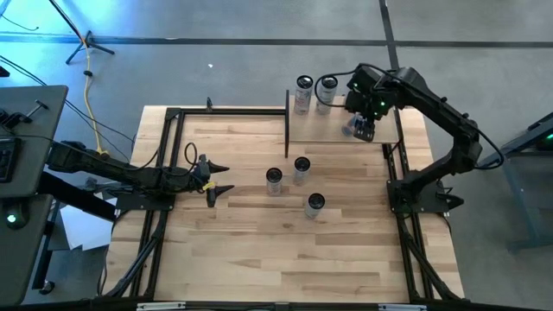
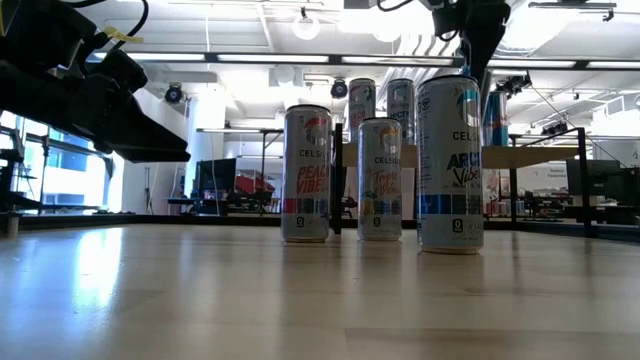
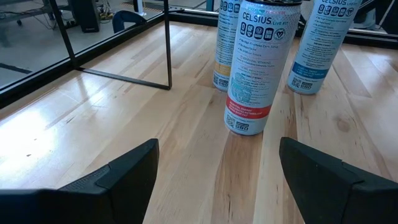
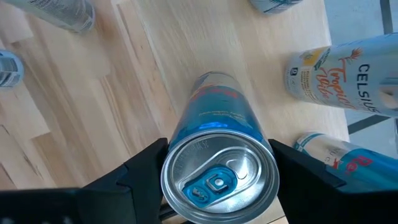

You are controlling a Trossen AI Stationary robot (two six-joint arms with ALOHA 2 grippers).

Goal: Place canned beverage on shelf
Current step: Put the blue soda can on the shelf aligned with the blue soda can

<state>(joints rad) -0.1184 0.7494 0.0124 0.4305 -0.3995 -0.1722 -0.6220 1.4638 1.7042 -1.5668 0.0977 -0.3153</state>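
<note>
Clamping a blue can (image 4: 214, 155) upright, the right gripper (image 1: 363, 128) holds it over the shelf (image 1: 341, 131) beside three cans for placement; left gripper (image 1: 214, 175) waits, fingers apart.

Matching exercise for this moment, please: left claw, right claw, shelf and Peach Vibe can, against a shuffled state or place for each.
1. left claw
2. right claw
3. shelf
4. Peach Vibe can

A. stands on the tabletop
B. shut on the blue can
C. open, empty
D. bears three upright cans

Pairs: 1-C, 2-B, 3-D, 4-A
</note>
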